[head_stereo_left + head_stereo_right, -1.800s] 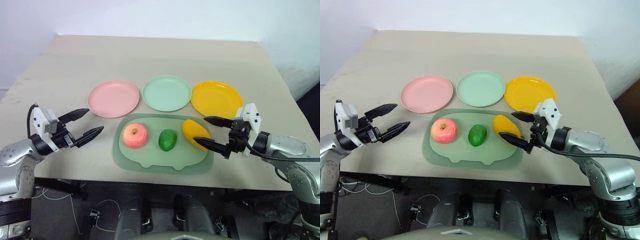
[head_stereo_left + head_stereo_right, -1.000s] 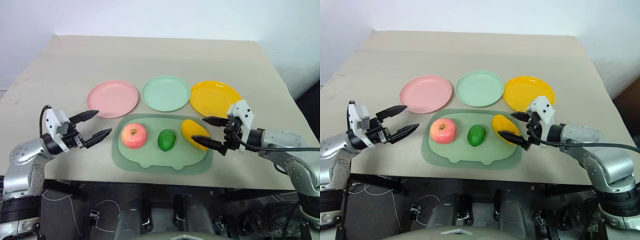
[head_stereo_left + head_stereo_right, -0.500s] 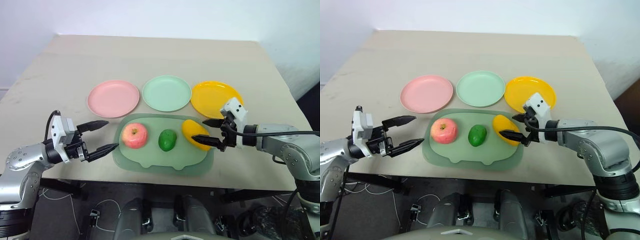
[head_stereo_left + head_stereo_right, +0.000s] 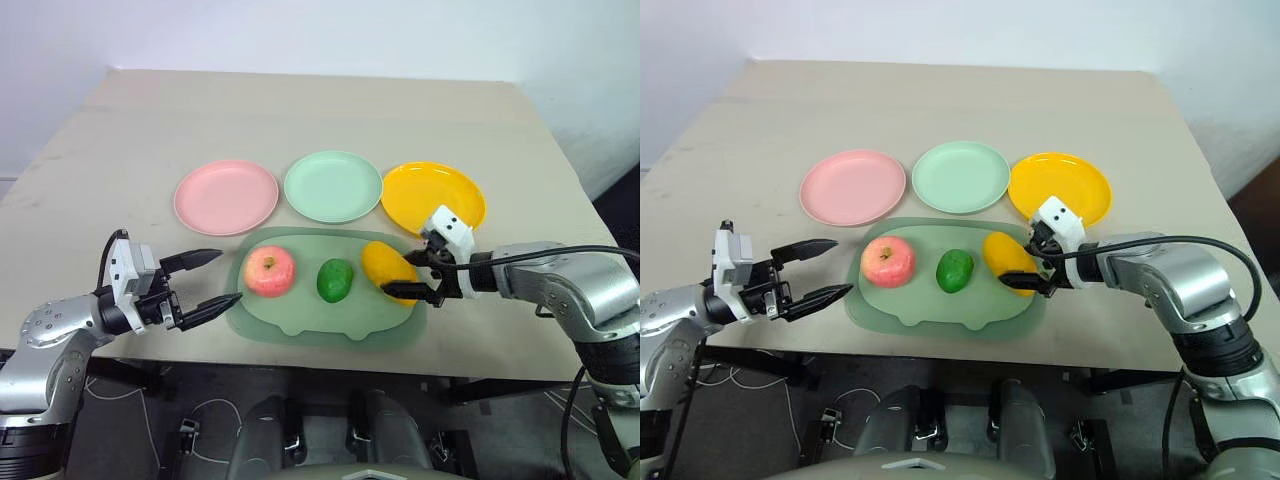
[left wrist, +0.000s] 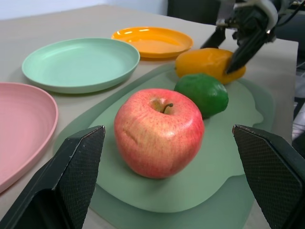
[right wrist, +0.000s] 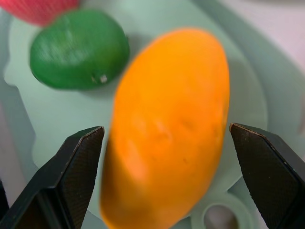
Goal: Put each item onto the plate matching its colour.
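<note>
While mango [image 6: 167,129] lies on tray [image 4: 300,320], right tool [image 4: 408,272] straddles it, fingers wide, not clamped.

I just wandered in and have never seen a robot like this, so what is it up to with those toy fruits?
It is sorting toy fruit by colour. The right gripper, open, straddles the yellow-orange oblong mango on the pale-green tray. The left gripper, open too, faces the pink-red apple. The dark green oval fruit lies between them. The pale pink plate, mint green plate and yellow-orange plate have nothing on them.
</note>
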Robot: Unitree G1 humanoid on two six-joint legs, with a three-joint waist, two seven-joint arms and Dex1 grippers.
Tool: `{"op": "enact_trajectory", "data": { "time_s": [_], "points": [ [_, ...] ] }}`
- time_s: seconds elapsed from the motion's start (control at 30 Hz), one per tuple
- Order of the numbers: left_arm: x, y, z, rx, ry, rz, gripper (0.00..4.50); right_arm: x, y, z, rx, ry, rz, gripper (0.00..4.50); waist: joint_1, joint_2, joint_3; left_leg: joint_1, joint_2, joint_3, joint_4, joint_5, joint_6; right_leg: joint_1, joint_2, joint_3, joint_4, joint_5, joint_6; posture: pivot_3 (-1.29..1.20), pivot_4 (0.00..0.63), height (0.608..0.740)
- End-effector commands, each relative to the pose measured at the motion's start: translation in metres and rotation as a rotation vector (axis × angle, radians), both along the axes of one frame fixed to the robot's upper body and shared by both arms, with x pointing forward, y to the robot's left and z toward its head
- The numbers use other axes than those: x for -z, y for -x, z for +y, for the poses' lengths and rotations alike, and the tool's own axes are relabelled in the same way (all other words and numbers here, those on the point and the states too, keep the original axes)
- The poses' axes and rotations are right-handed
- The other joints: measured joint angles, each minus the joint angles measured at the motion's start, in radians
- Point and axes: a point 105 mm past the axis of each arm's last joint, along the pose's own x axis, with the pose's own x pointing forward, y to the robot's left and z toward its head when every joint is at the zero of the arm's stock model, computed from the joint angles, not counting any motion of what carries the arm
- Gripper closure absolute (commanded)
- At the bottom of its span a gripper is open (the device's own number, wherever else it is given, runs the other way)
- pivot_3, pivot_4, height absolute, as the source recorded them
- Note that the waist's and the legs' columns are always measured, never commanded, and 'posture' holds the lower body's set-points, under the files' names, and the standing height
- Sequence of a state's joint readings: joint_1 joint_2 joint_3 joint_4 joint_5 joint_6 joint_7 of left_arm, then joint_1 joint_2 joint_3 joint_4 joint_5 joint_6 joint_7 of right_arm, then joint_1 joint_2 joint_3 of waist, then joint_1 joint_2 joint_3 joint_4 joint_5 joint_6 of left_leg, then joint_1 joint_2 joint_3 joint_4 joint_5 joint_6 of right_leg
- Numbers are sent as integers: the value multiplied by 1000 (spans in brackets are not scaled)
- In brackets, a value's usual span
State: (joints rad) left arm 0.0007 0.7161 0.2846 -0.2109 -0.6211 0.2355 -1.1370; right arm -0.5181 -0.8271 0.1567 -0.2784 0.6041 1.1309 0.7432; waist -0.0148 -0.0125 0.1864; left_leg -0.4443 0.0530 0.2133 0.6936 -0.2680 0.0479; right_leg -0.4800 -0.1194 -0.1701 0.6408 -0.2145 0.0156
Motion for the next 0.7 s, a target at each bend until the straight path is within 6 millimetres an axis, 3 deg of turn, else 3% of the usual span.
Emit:
{"op": "enact_trajectory", "data": {
  "time_s": [0.03,0.23,0.37,0.5,0.7],
  "points": [
    [-7,1,-5,17,-7,-38,14,-6,-6,0,3,27,-34,0,0,0,0,0,0,0,0,0,0,0,0,0,0,0,0,0,150,696],
    [-8,1,-3,6,-13,-44,0,-17,-2,2,-29,4,-69,1471,0,0,0,0,0,0,0,0,0,0,0,0,0,0,0,0,150,696],
    [-9,1,-1,-2,-17,-48,0,-39,-3,-7,-13,-45,-114,1476,1,1,0,-1,0,0,0,0,0,0,0,0,0,0,1,0,150,696],
    [-13,0,-1,-11,-15,-56,0,-68,-29,-24,108,-90,-235,1476,-1,1,0,0,0,0,0,0,0,0,0,0,0,0,1,0,150,696],
    [-14,1,-1,-18,-15,-61,0,-69,-77,-49,301,-42,-283,1476,-6,1,0,-1,0,1,-1,0,0,-1,0,0,0,0,0,0,150,696]
  ]
}}
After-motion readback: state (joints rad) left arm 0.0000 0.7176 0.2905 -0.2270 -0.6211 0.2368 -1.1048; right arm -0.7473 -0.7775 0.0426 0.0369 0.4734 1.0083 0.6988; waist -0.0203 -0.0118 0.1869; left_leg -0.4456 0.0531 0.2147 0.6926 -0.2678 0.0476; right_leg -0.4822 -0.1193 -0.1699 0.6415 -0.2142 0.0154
